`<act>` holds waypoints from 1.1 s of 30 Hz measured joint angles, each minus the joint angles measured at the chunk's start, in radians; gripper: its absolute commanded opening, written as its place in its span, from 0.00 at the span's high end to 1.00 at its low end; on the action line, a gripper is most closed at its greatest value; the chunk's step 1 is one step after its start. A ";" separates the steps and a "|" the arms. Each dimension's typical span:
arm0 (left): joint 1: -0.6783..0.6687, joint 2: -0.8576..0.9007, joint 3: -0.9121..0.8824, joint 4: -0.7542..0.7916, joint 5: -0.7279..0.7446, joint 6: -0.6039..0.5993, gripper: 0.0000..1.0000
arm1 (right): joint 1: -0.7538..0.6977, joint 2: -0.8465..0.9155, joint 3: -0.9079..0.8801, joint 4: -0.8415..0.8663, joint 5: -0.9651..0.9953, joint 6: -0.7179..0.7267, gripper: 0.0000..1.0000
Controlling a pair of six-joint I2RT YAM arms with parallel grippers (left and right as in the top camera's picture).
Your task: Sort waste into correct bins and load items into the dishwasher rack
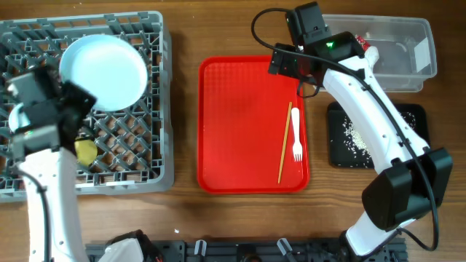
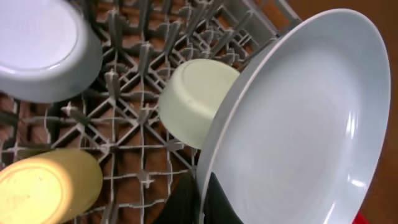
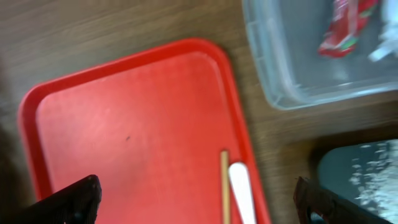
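Pinched at its lower rim by the closed left gripper (image 2: 202, 202), the pale blue plate (image 2: 298, 124) is held tilted over the dishwasher rack (image 1: 149, 171), hollow face up; contact with the pegs cannot be told. Beneath it the mint-green bowl (image 2: 196, 99), yellow cup (image 2: 50, 186) and light blue bowl (image 2: 37, 50) are seen. On the red tray (image 1: 240, 124), the chopstick (image 1: 285, 142) and fork (image 1: 296, 135) lie parallel beside the right edge, long axes far-to-near, tines toward the robot, open floor to their left. The right gripper (image 3: 198, 202) is spread wide above them.
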 measured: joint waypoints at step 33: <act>-0.448 0.248 0.004 0.167 -0.694 0.109 0.00 | -0.204 0.000 0.000 -0.006 0.095 -0.010 0.00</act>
